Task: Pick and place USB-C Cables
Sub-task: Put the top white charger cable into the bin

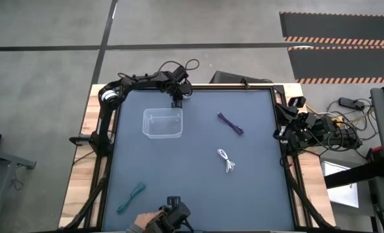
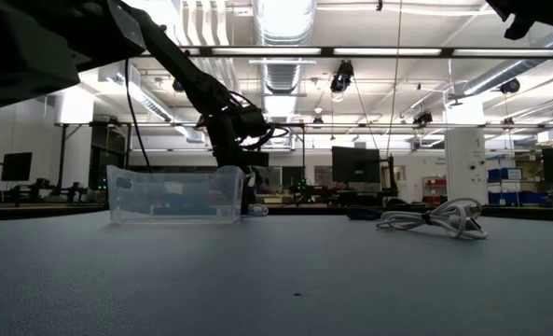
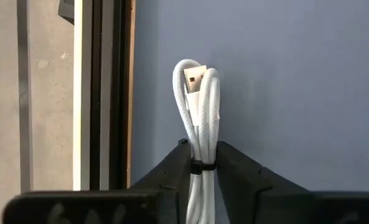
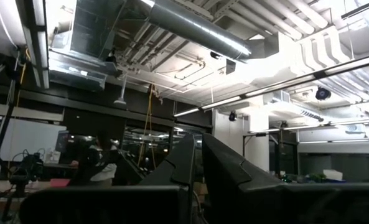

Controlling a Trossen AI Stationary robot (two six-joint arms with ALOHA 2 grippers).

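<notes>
Left wrist view shows the left gripper pinched on a white cable lying on the mat at the table's 12 o'clock edge, just beyond the box. From the box, the purple cable lies at 3 o'clock, another white cable at 4, the teal cable at 7. Right gripper is closed on nothing, parked at the table's 3 o'clock side.

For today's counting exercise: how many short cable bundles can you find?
4: purple braided cable mid-table; white coiled cable below it; teal cable near-left; another white bundled cable between the left gripper fingers.

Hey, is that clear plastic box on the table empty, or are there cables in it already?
Empty. From above, the clear box shows only bare table through its bottom; no cable lies inside.
</notes>
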